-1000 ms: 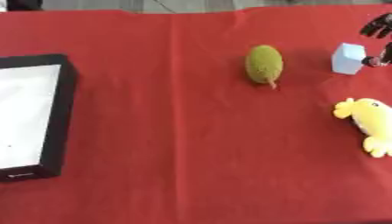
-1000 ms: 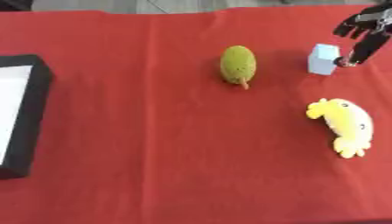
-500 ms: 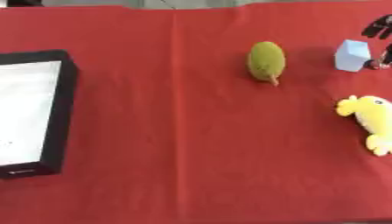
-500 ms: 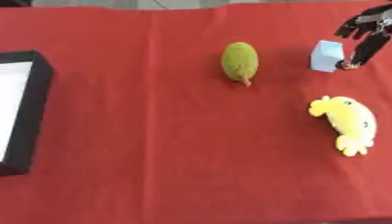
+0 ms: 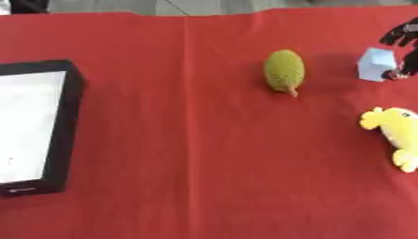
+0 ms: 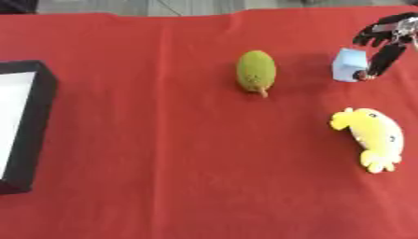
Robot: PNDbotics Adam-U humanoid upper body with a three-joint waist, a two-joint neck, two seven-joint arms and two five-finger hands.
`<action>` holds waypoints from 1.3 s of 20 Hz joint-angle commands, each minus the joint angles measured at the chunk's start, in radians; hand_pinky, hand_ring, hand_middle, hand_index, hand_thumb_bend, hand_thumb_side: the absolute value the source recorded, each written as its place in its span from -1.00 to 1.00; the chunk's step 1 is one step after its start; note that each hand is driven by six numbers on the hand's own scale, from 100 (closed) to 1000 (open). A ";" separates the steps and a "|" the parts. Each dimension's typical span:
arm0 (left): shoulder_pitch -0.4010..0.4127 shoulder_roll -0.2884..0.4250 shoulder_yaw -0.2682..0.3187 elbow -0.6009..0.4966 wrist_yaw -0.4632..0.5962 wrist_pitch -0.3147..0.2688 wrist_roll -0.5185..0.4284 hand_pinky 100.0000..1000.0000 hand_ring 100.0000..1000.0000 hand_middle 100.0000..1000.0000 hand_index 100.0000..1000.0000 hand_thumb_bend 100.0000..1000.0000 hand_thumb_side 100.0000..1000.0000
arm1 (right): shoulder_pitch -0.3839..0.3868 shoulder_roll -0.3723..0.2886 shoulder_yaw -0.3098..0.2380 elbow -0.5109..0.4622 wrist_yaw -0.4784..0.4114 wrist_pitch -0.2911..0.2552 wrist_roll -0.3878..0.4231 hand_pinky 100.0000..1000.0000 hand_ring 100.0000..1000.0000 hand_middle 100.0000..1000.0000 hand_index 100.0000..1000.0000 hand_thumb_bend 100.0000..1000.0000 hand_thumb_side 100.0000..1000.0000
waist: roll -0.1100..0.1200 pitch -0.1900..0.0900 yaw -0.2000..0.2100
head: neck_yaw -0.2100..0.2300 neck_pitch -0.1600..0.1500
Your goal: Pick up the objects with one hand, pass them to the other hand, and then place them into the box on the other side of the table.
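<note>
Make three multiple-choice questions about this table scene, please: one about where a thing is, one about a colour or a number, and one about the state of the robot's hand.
1. Where does the black box stand?
A. At the left edge of the red tablecloth
B. Between the green fruit and the yellow plush toy
C. Under the right hand

2. What colour is the small block beside the right hand?
A. Orange
B. Light blue
C. Black

3. What is the state of the right hand?
A. Lifting the yellow plush toy
B. Resting flat on the box
C. At the block, fingers spread, nothing lifted

Answers:
1. A: the box lies at the far left, away from all the objects.
2. B: the block is pale blue against the red cloth.
3. C: one finger reaches down beside the block, which sits on the cloth; the green fruit and yellow plush toy lie untouched.
</note>
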 commanded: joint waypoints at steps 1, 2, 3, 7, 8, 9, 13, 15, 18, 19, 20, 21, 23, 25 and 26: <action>-0.009 0.011 0.004 -0.024 0.004 0.002 0.000 0.79 0.41 0.36 0.52 0.68 -0.08 | -0.021 -0.024 -0.004 0.004 0.012 0.000 -0.006 0.89 0.88 0.82 0.86 -0.43 -1.00 | -0.001 -0.015 0.003 | -0.004 -0.014; -0.009 0.011 0.004 -0.024 0.004 0.003 0.000 0.79 0.41 0.36 0.52 0.68 -0.08 | -0.021 -0.023 -0.004 0.008 0.016 0.001 -0.007 0.89 0.88 0.82 0.86 -0.42 -1.00 | -0.001 -0.014 0.004 | -0.004 -0.014; -0.009 0.010 0.004 -0.025 0.004 0.003 0.000 0.79 0.41 0.36 0.52 0.68 -0.09 | -0.022 -0.022 -0.004 0.012 0.021 0.001 -0.008 0.89 0.88 0.82 0.86 -0.42 -1.00 | 0.000 -0.013 0.005 | -0.005 -0.014; -0.009 0.010 0.004 -0.027 0.005 0.003 0.000 0.79 0.40 0.36 0.52 0.67 -0.09 | -0.026 -0.018 -0.009 0.030 0.041 0.004 -0.016 0.89 0.89 0.82 0.86 -0.39 -1.00 | 0.002 -0.009 0.007 | -0.006 -0.012; -0.009 0.010 0.004 -0.027 0.005 0.003 0.000 0.79 0.40 0.36 0.52 0.67 -0.09 | -0.027 -0.017 -0.010 0.035 0.048 0.006 -0.017 0.89 0.89 0.82 0.86 -0.38 -1.00 | 0.002 -0.008 0.007 | -0.006 -0.012; -0.009 0.009 0.004 -0.027 0.005 0.003 0.000 0.79 0.40 0.35 0.52 0.67 -0.09 | -0.028 -0.016 -0.012 0.039 0.055 0.006 -0.018 0.89 0.89 0.82 0.86 -0.38 -1.00 | 0.002 -0.007 0.007 | -0.006 -0.013; -0.008 0.008 0.003 -0.028 0.005 0.004 -0.001 0.79 0.40 0.35 0.51 0.67 -0.09 | -0.034 -0.012 -0.019 0.054 0.069 0.007 -0.026 0.89 0.88 0.81 0.86 -0.39 -1.00 | 0.004 -0.004 0.006 | -0.006 -0.015; -0.008 0.007 0.003 -0.028 0.005 0.005 -0.001 0.79 0.40 0.35 0.51 0.67 -0.09 | -0.037 -0.011 -0.023 0.062 0.072 0.007 -0.033 0.89 0.88 0.81 0.86 -0.41 -1.00 | 0.005 -0.002 0.006 | -0.006 -0.016; -0.007 0.006 0.003 -0.028 0.005 0.007 -0.002 0.79 0.40 0.34 0.51 0.66 -0.09 | -0.039 -0.008 -0.028 0.073 0.072 0.005 -0.046 0.88 0.87 0.78 0.84 -0.46 -1.00 | 0.007 0.000 0.006 | -0.005 -0.015; -0.006 0.005 0.004 -0.028 0.005 0.007 -0.001 0.79 0.40 0.34 0.51 0.66 -0.10 | -0.039 -0.007 -0.029 0.074 0.068 0.003 -0.050 0.88 0.86 0.77 0.84 -0.50 -1.00 | 0.007 0.000 0.006 | -0.005 -0.014; -0.006 0.005 0.004 -0.028 0.005 0.007 0.000 0.79 0.40 0.34 0.51 0.66 -0.10 | -0.039 -0.006 -0.031 0.075 0.062 0.002 -0.055 0.88 0.86 0.76 0.83 -0.53 -1.00 | 0.008 0.001 0.006 | -0.005 -0.014; -0.006 0.005 0.004 -0.028 0.005 0.007 0.000 0.79 0.40 0.34 0.51 0.66 -0.10 | -0.039 -0.005 -0.031 0.075 0.054 0.000 -0.059 0.87 0.86 0.75 0.83 -0.54 -1.00 | 0.008 0.002 0.006 | -0.005 -0.013; -0.005 0.004 0.004 -0.028 0.005 0.008 0.001 0.79 0.40 0.34 0.51 0.66 -0.10 | -0.038 -0.005 -0.030 0.073 0.039 -0.002 -0.066 0.87 0.86 0.75 0.83 -0.55 -1.00 | 0.008 0.002 0.005 | -0.004 -0.012; -0.005 0.003 0.005 -0.029 0.005 0.009 0.002 0.79 0.40 0.34 0.51 0.66 -0.10 | -0.039 -0.006 -0.028 0.071 0.031 -0.002 -0.070 0.87 0.86 0.73 0.80 -0.55 -1.00 | 0.008 0.003 0.005 | -0.004 -0.012; -0.005 0.002 0.005 -0.029 0.004 0.009 0.002 0.80 0.40 0.34 0.50 0.66 -0.10 | -0.039 -0.005 -0.028 0.071 0.030 -0.002 -0.072 0.87 0.86 0.72 0.78 -0.57 -1.00 | 0.008 0.004 0.004 | -0.004 -0.013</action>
